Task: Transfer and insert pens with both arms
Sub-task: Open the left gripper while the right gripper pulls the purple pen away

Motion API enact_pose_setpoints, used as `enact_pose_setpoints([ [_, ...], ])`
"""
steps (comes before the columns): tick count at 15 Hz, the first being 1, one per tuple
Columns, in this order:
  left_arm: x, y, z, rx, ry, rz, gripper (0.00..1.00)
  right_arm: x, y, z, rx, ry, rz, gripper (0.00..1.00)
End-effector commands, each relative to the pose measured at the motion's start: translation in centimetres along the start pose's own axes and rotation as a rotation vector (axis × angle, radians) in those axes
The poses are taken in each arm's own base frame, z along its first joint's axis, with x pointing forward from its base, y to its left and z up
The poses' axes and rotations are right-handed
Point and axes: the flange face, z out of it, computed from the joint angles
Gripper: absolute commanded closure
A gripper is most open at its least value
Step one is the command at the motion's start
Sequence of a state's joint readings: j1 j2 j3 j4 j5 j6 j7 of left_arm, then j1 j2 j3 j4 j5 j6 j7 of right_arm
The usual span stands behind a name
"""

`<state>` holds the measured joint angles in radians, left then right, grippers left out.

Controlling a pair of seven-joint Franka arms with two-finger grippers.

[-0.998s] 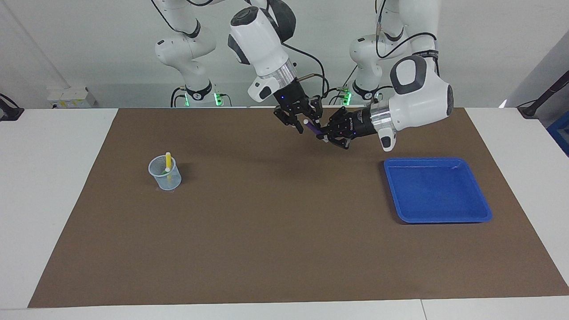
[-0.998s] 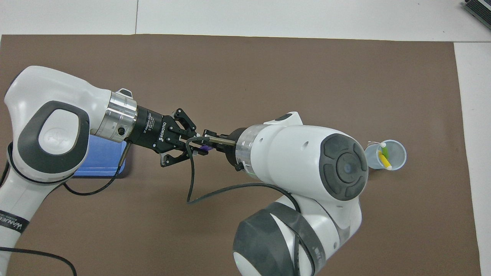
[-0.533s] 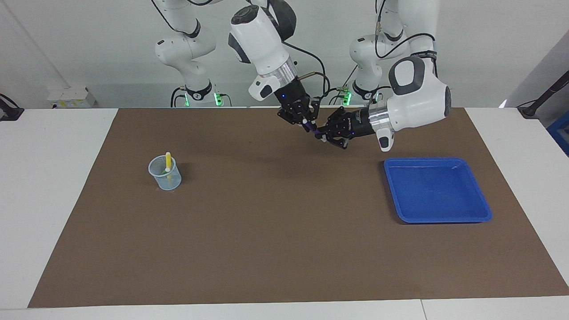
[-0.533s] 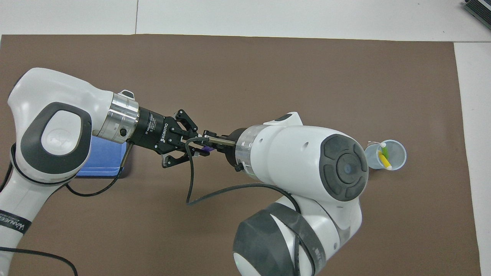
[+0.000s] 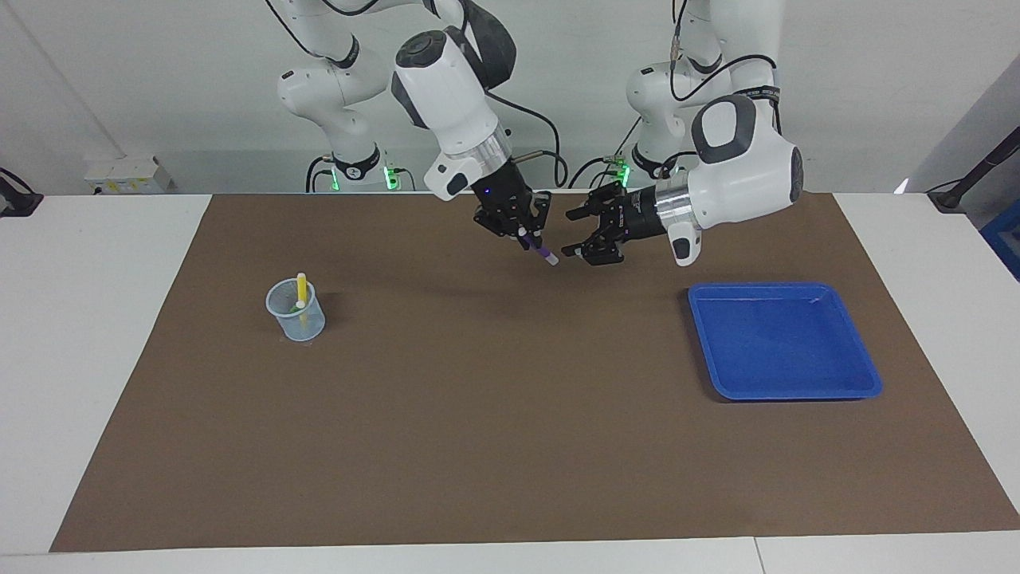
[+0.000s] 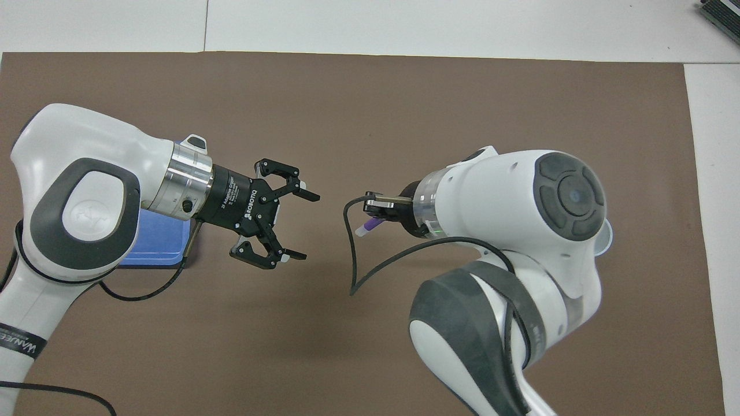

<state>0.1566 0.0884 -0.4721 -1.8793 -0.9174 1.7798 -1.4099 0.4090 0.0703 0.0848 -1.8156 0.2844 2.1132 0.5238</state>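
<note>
My right gripper (image 5: 526, 235) is shut on the dark purple pen (image 5: 542, 253) and holds it in the air over the mat, whitish end pointing down. Both also show in the overhead view, the right gripper (image 6: 378, 209) and the purple pen (image 6: 368, 224). My left gripper (image 5: 570, 233) is open and empty, a short gap away from the pen, over the mat beside the tray; the overhead view shows the left gripper (image 6: 306, 226) with its fingers spread. The yellow pen (image 5: 301, 288) and the green pen (image 5: 296, 307) stand in the clear cup (image 5: 296, 319).
A blue tray (image 5: 785, 343) lies on the brown mat (image 5: 478, 414) toward the left arm's end and holds nothing. The clear cup stands toward the right arm's end; in the overhead view my right arm hides it except a bit of rim (image 6: 607, 240).
Both grippers were on the purple pen. The left gripper has opened and let go. The right gripper has pulled away with the pen toward the right arm's end.
</note>
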Motion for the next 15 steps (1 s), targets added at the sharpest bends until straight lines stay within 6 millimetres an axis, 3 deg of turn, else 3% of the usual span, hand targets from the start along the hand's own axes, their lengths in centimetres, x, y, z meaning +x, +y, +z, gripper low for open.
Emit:
enact_pose_setpoints([
  [1,0.4,-1.1,-0.1,-0.002,0.04,0.016,0.0,1.4,5.3,-2.0,-0.15,-0.017,-0.116,1.0],
  [7,4.6,-1.2,-2.2,0.038,0.402,0.069,0.0,5.3,17.9,-6.6,-0.373,-0.14,-0.461,1.0],
  [8,5.6,-1.1,-3.2,0.033,0.447,0.065,0.0,5.6,19.2,-7.0,-0.394,-0.16,-0.501,1.0],
  [11,9.9,-0.8,-8.8,-0.025,0.496,0.024,0.0,6.2,23.9,-7.7,-0.396,-0.185,-0.555,1.0],
  [15,14.1,-1.7,-14.0,0.004,0.581,0.187,0.0,5.8,29.3,-6.1,-0.397,-0.145,-0.63,1.0],
])
